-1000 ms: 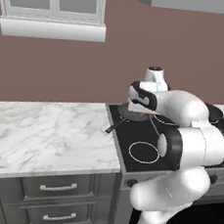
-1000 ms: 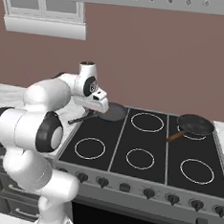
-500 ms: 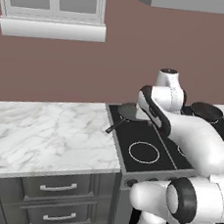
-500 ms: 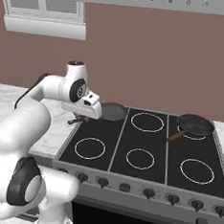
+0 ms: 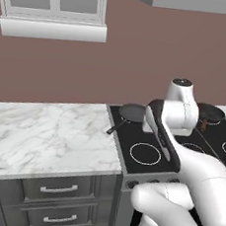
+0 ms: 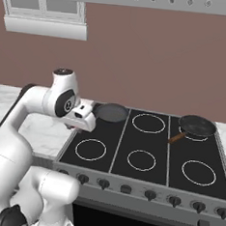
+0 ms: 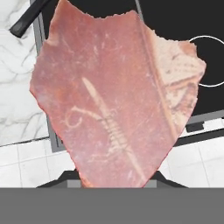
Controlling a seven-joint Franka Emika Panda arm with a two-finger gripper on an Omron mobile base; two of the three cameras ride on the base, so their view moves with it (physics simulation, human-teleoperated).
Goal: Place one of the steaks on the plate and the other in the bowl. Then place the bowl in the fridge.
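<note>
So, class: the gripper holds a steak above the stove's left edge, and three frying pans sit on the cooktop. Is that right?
Not quite: the right base view shows two frying pans, not three. The gripper does hold a steak above the stove's left edge.

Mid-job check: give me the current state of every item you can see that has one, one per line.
steak: held in the gripper, hanging over the stove's front left edge and the counter edge.
gripper: shut on the steak, raised at the stove's left side.
grey pan: on the back left burner, empty.
black pan: on the back right burner, empty.
front left burner: bare.
counter drawers: closed.
</note>
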